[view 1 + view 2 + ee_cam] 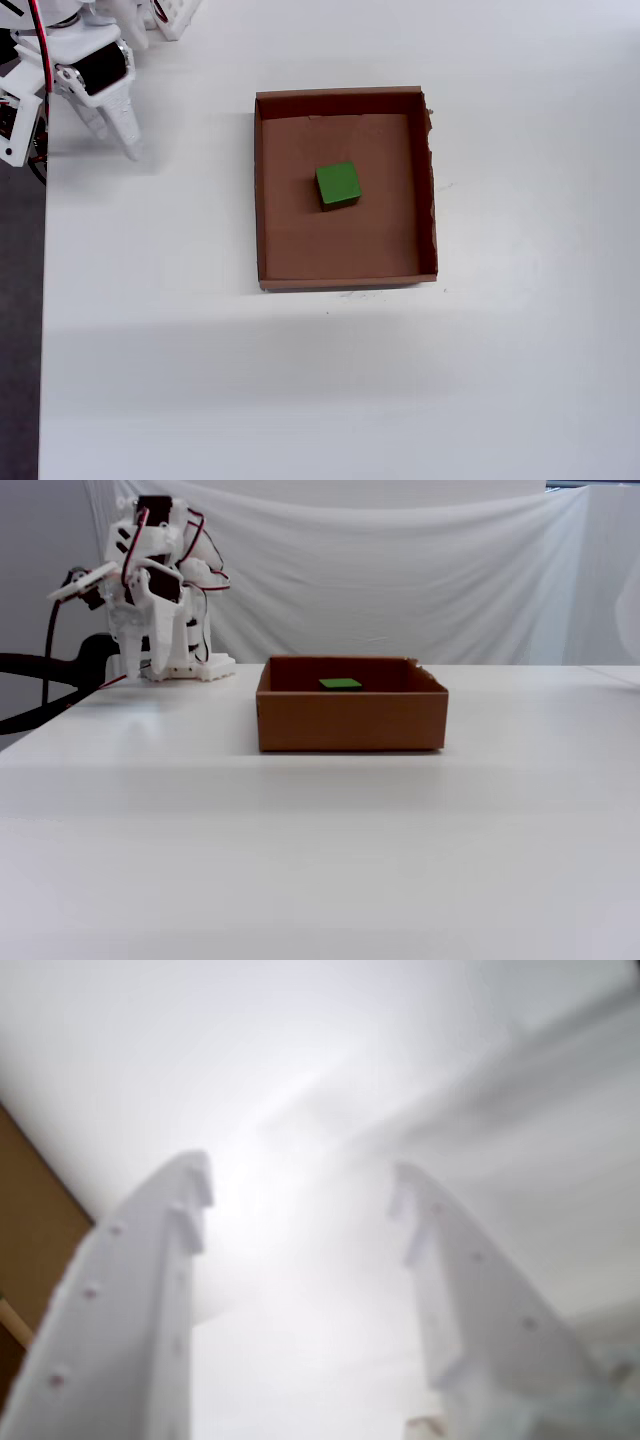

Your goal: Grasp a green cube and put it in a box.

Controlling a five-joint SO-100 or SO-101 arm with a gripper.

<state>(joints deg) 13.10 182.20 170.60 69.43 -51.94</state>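
The green cube (338,185) lies inside the brown cardboard box (345,281), near its middle. In the fixed view only the cube's top (341,684) shows above the box wall (350,720). My gripper (118,143) hangs at the table's far left, well apart from the box, with the arm folded back over its base (145,668). In the wrist view the two white fingers stand wide apart with nothing between them (300,1180). The cube does not show there.
The arm's white base (190,668) stands at the back left corner of the white table (300,380). The table's left edge (42,300) runs close to the gripper. A blurred brown surface (30,1240) fills the wrist view's left edge.
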